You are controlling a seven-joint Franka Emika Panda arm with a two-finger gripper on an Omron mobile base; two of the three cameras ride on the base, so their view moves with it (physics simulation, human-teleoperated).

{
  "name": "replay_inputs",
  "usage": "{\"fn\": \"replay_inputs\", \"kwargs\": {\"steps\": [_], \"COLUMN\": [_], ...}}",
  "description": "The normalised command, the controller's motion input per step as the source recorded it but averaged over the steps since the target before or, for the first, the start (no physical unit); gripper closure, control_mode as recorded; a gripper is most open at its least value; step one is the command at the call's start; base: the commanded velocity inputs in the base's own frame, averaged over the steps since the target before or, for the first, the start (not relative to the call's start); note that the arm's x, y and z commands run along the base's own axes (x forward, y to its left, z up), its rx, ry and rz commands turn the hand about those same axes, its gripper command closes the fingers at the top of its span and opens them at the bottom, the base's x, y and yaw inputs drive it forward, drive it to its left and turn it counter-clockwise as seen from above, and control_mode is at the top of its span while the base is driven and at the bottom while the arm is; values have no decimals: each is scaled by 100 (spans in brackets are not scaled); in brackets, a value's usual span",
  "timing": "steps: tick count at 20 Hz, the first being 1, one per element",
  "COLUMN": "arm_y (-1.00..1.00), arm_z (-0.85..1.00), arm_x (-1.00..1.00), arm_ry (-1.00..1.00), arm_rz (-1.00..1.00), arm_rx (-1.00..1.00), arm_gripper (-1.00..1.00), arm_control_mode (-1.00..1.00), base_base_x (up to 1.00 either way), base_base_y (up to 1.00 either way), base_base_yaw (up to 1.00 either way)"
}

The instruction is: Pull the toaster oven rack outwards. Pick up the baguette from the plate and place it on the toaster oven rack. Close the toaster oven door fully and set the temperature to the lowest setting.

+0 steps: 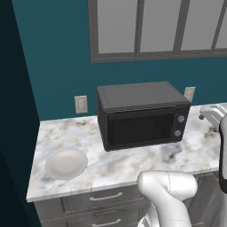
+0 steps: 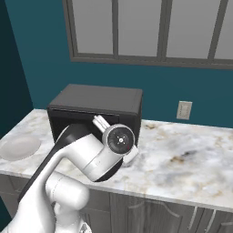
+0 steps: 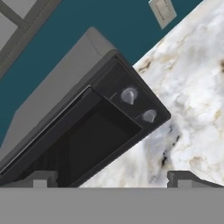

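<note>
Toaster oven (image 1: 142, 114), a boxy dark grey countertop unit, stands on the white-and-grey marbled counter (image 1: 133, 162) against the teal wall, below a grey-framed window (image 1: 155, 29). Its rectangular door with the dark glass pane (image 1: 137, 128) stands upright in the left base view. Two small round grey knobs (image 1: 179, 125) sit one above the other on the right-hand panel.

In the hand view, the end effector (image 3: 113, 178) shows two dark fingertips (image 3: 41, 178) set wide apart, with nothing between them. The oven front lies ahead of the fingertips and apart from them; the knob panel (image 3: 138, 105) sits between and beyond the two tips.

A round plain white shallow plate (image 1: 66, 163) rests on the counter to the left of the oven, near the front edge and well apart from the oven. Its contents cannot be made out; the surface appears uniformly pale.

A white wall outlet (image 1: 81, 104) sits left of the oven, and a second outlet (image 1: 189, 93) sits to its right. Grey drawers with bar handles (image 1: 106, 196) run beneath the counter.
</note>
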Motion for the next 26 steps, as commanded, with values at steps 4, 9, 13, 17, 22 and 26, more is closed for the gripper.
{"fn": "replay_inputs", "kwargs": {"steps": [4, 9, 13, 17, 22, 26], "arm_y": [6, 10, 5, 0, 0, 0], "arm_z": [0, -5, -8, -18, -18, -8], "arm_x": [11, 10, 4, 0, 0, 4], "arm_ry": [0, 0, 0, -1, 0, 0], "arm_rz": [0, 0, 0, 0, 0, 0], "arm_rx": [0, 0, 0, 0, 3, 4], "arm_gripper": [-100, -100, -100, -100, -100, -100], "arm_control_mode": [-100, -100, -100, -100, -100, -100], "base_base_x": [0, 0, 0, 0, 0, 0], "base_base_y": [0, 0, 0, 0, 0, 0], "base_base_yaw": [0, 0, 0, 0, 0, 0]}}
